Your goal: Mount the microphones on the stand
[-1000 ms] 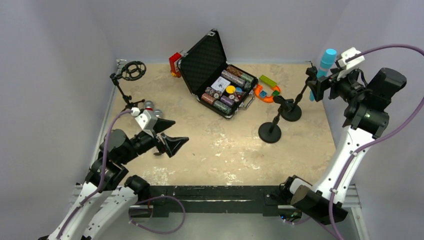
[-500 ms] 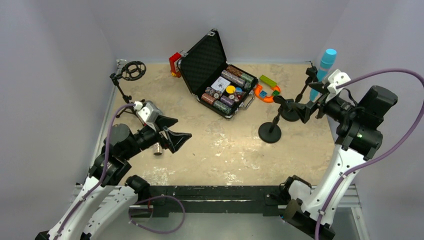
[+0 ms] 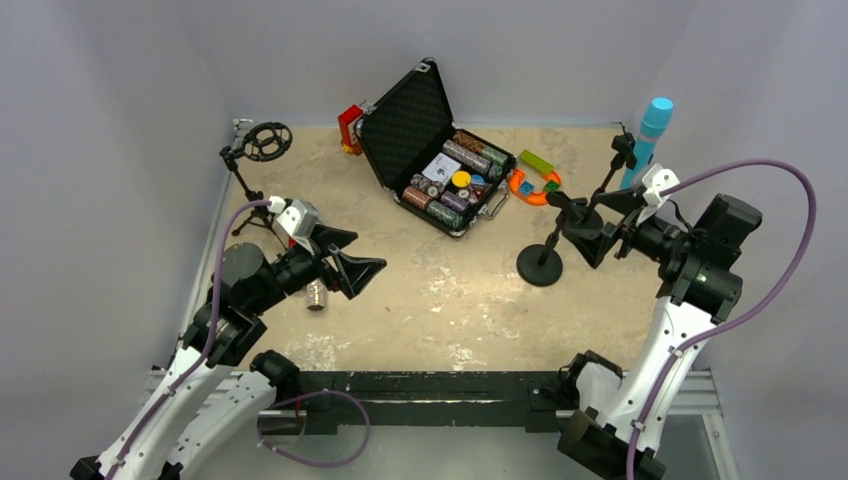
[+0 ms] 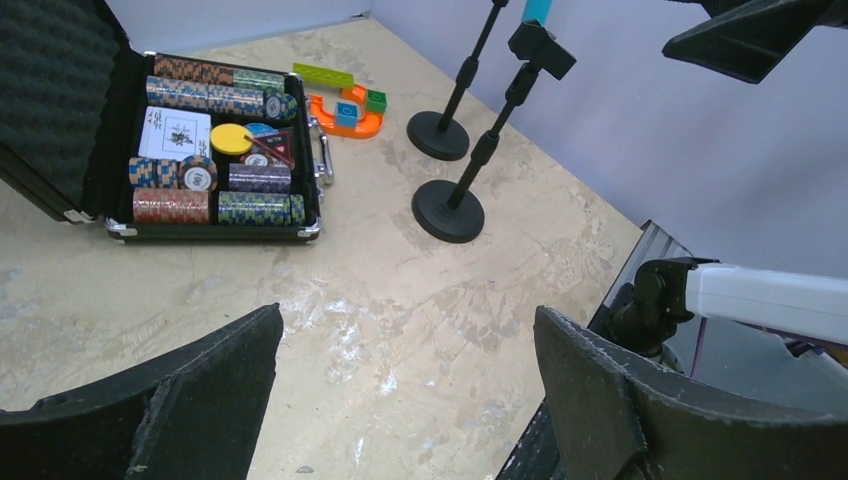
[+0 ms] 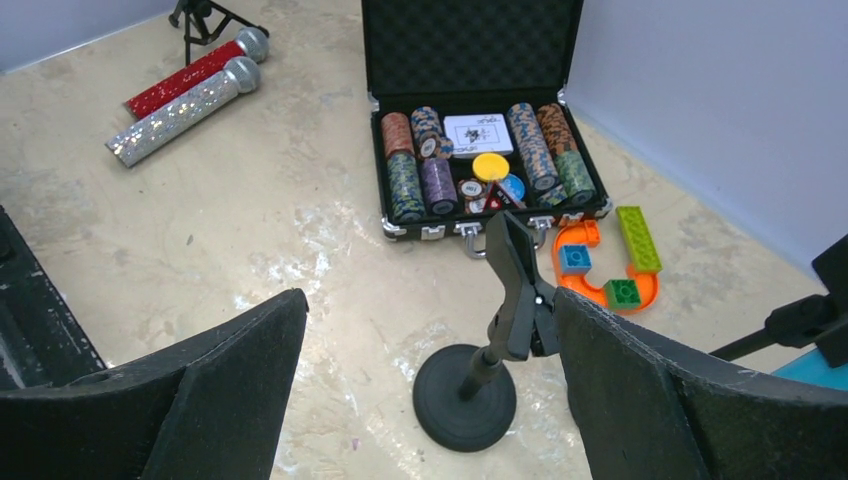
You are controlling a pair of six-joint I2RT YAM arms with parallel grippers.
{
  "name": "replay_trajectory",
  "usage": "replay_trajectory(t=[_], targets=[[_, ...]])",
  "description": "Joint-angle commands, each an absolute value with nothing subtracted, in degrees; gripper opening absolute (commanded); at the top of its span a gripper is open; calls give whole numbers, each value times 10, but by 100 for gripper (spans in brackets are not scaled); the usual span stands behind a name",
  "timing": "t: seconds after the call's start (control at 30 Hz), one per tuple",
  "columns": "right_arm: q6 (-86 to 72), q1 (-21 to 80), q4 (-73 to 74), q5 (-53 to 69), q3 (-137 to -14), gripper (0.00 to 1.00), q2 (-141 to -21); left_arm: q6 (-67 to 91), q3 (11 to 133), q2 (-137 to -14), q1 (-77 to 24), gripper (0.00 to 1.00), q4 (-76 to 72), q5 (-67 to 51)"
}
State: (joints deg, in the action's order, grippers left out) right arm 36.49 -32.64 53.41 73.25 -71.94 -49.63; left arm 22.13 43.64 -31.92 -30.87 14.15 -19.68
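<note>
Near my open, empty left gripper [image 3: 360, 258] lay the red microphone [image 5: 190, 75] and silver microphone [image 5: 180, 112], side by side; the blue microphone [image 3: 655, 125] stood clipped far right. My right gripper [image 5: 430, 300], also open, flanked the empty stand [image 5: 465, 395], which a sideways swing might topple.

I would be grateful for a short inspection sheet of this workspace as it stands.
Surface: beige tabletop, scuffed white in patches.
Job's things: blue microphone upright at the far stand, apparently clipped; red microphone and silver microphone lying side by side on the left; near stand and shock-mount stand empty.
Clutter: open poker chip case; orange toy with bricks.
Grippers: left gripper and right gripper, jaws open, holding nothing.
Cables: purple cables along both arms.
Surroundings: plain grey walls.
</note>
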Motion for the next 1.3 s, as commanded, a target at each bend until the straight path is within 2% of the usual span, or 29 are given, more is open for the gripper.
replay_trajectory(t=[0.0,0.3,0.63,1.27], targets=[[377,-327,542,756,-697,96,-478,236,442,-321,-307,99,113,-188],[412,-327,555,749,-659,96,-469,219,437,-323,-307,99,122,-184],[446,-327,554,732,-627,96,-484,176,446,-324,-308,99,200,-125],[499,-327,531,732,-577,95,-502,171,434,-336,-308,99,179,-142]])
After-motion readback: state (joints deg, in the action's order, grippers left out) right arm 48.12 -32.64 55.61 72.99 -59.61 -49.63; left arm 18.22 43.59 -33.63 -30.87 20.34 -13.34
